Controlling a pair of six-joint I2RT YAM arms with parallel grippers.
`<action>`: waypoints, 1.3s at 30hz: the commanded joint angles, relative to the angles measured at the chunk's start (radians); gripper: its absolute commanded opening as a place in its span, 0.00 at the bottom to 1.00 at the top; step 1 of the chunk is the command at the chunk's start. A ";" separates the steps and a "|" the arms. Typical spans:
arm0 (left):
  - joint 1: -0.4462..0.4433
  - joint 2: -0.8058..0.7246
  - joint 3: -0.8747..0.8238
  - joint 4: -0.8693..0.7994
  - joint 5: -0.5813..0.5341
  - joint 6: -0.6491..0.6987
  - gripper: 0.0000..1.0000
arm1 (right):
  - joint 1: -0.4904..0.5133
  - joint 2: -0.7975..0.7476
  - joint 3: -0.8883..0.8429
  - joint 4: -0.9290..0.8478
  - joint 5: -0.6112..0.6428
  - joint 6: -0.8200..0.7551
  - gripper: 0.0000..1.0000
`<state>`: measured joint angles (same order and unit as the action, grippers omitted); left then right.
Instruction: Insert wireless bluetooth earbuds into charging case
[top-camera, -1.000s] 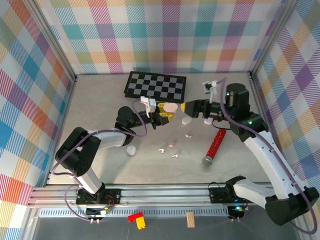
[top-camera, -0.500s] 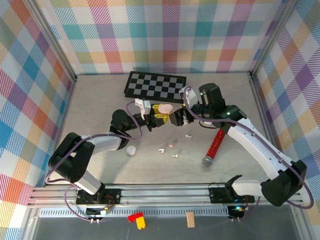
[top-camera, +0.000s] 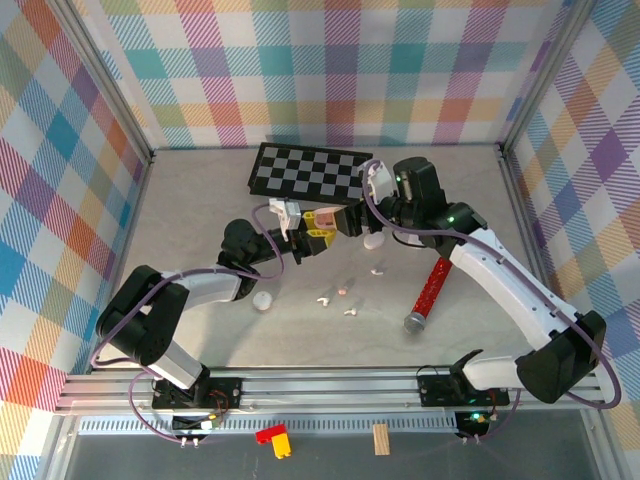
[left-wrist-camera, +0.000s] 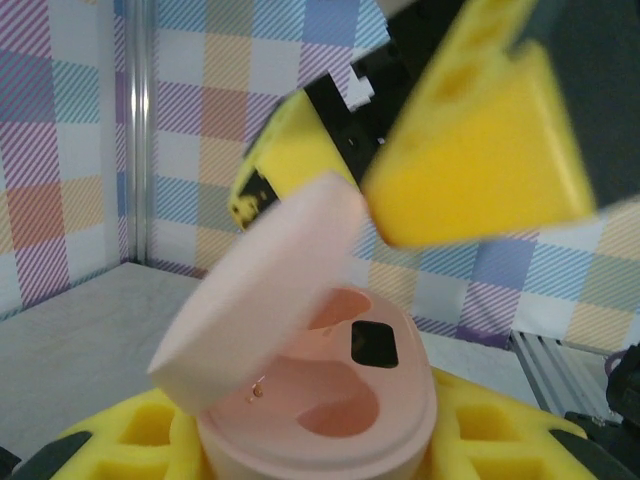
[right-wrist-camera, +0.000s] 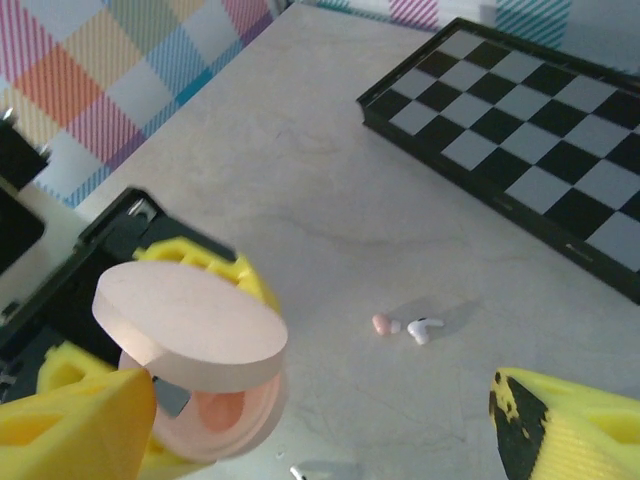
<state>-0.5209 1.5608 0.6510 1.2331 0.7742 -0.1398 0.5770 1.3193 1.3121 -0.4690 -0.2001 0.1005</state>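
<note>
My left gripper (top-camera: 316, 234) is shut on the base of a pale pink charging case (top-camera: 325, 216), held above the table. In the left wrist view the case (left-wrist-camera: 330, 400) sits between my yellow fingers (left-wrist-camera: 520, 440) with its lid (left-wrist-camera: 255, 290) tilted up and both wells bare. My right gripper (top-camera: 349, 222) is open right beside the case; its left finger (right-wrist-camera: 70, 425) is next to the raised lid (right-wrist-camera: 190, 325). A pink earbud (right-wrist-camera: 382, 324) and a white earbud (right-wrist-camera: 425, 328) lie together on the table. More earbuds (top-camera: 323, 299) lie loose in front.
A folded chessboard (top-camera: 312, 172) lies at the back. One white case (top-camera: 373, 241) rests by the right gripper and another (top-camera: 262, 300) lies near the left forearm. A red glittery cylinder (top-camera: 430, 292) lies under the right arm.
My right arm has moved slightly left from close by until its open fingers are at the pink case. The left gripper has kept the case almost in place.
</note>
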 joint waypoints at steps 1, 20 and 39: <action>0.001 -0.048 -0.018 0.044 0.011 0.049 0.35 | -0.003 0.011 0.030 0.038 0.032 0.045 0.86; 0.045 -0.118 -0.077 -0.037 -0.068 0.116 0.35 | -0.087 -0.173 -0.189 0.135 -0.050 0.230 0.86; 0.136 -0.305 -0.139 -0.201 -0.168 0.132 0.35 | -0.047 0.205 -0.351 0.087 -0.264 0.373 0.75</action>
<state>-0.4091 1.2900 0.5213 1.0470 0.6342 -0.0067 0.5217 1.4540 0.9150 -0.3897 -0.3843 0.5076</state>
